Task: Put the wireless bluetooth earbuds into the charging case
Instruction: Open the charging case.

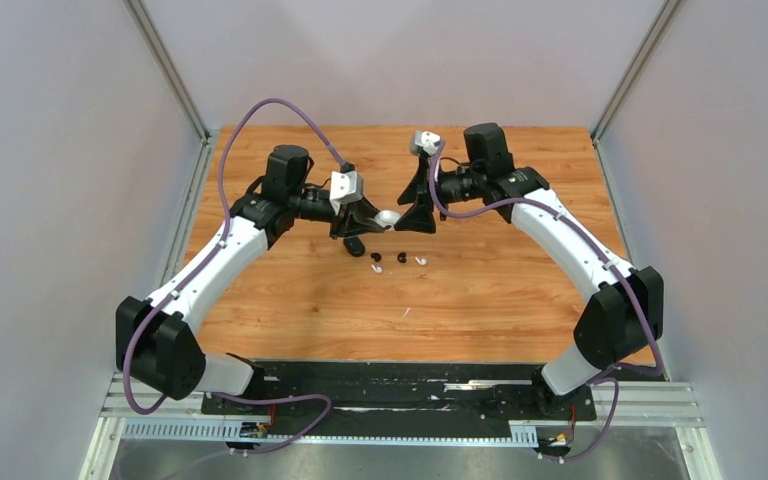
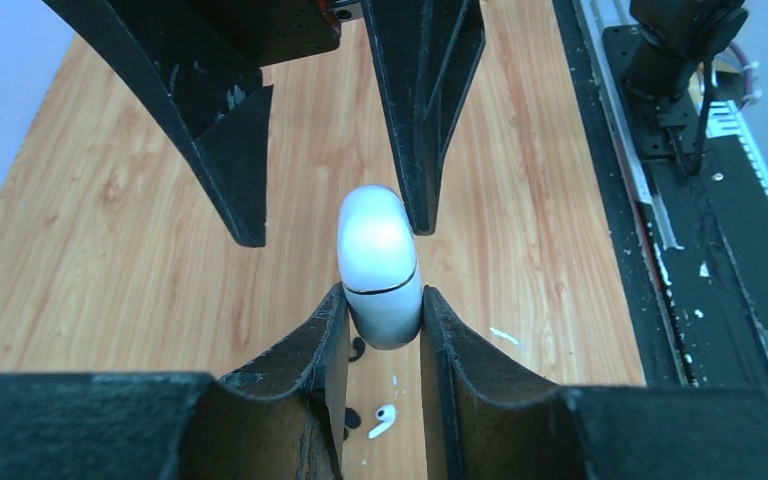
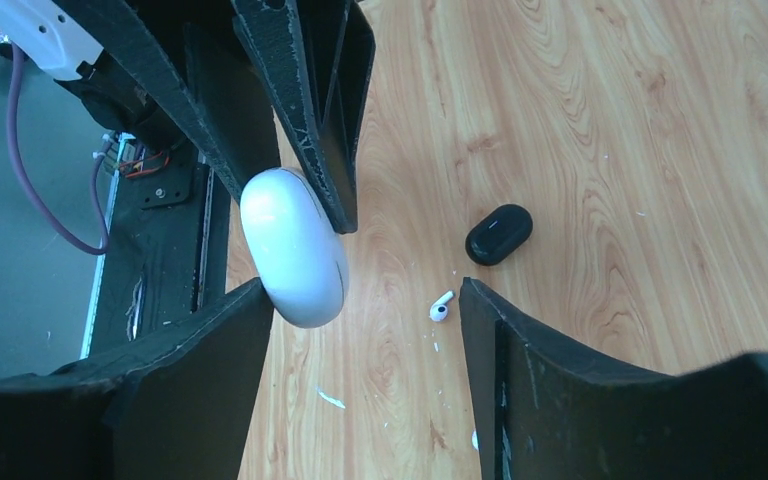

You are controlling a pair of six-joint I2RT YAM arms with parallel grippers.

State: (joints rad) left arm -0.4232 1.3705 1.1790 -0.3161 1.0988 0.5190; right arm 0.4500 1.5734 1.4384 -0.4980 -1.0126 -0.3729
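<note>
Seen from above, the left hand (image 1: 376,222) holds a shut white case (image 1: 388,217) over the wooden surface (image 1: 480,290). The right hand (image 1: 418,215) is partly open, right beside the white case. Below the white case, a shut black case (image 1: 356,246), two white earbuds (image 1: 376,268) and two black earbuds (image 1: 401,257) lie loose on the surface.

The left wrist view shows the white case (image 2: 380,265) pinched between two fingers (image 2: 325,340).

In the right wrist view, the black case (image 3: 499,234) lies past the white case (image 3: 295,250).
</note>
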